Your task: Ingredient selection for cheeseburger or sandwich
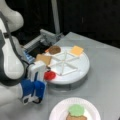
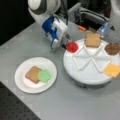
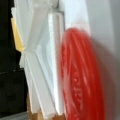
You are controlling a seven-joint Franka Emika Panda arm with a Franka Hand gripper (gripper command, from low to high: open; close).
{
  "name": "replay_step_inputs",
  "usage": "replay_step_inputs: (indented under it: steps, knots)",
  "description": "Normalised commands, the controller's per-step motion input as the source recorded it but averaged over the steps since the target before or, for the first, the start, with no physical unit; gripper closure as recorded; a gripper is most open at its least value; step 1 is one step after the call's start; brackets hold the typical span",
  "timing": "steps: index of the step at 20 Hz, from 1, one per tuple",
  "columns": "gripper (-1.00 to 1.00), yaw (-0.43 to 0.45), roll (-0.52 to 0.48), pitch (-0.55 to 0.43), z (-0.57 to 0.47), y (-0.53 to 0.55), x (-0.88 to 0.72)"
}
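My gripper (image 1: 46,74) (image 2: 66,44) is at the rim of the white segmented tray (image 1: 81,70) (image 2: 85,76), open beside a red disc (image 1: 50,75) (image 2: 72,46) (image 3: 82,75). That disc fills the wrist view, tilted. On the tray lie other ingredients: a toast square (image 1: 43,59) (image 2: 92,40), a dark patty (image 1: 54,50) (image 2: 112,48) and a yellow cheese square (image 1: 76,50) (image 2: 112,70). The sandwich (image 1: 75,113) (image 2: 38,74) on the white plate (image 1: 58,112) (image 2: 22,82) is a toast square with a green disc partly on it.
A grey metal fixture (image 1: 47,37) (image 2: 87,15) with cables stands behind the tray. In a front view, the table's edge and a dark perforated floor (image 2: 13,110) lie at the bottom left. The arm's white body (image 1: 10,57) stands beside the tray.
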Motion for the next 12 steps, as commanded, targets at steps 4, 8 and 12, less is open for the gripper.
replay_step_inputs:
  steps: [4,8,12]
  knots:
    - [-1.0,-0.068,-0.093,0.04,0.14,0.18,-0.22]
    - [-1.0,-0.065,-0.109,0.04,0.12,0.16,-0.19]
    - [-1.0,-0.061,-0.129,0.035,0.11,0.13,-0.17]
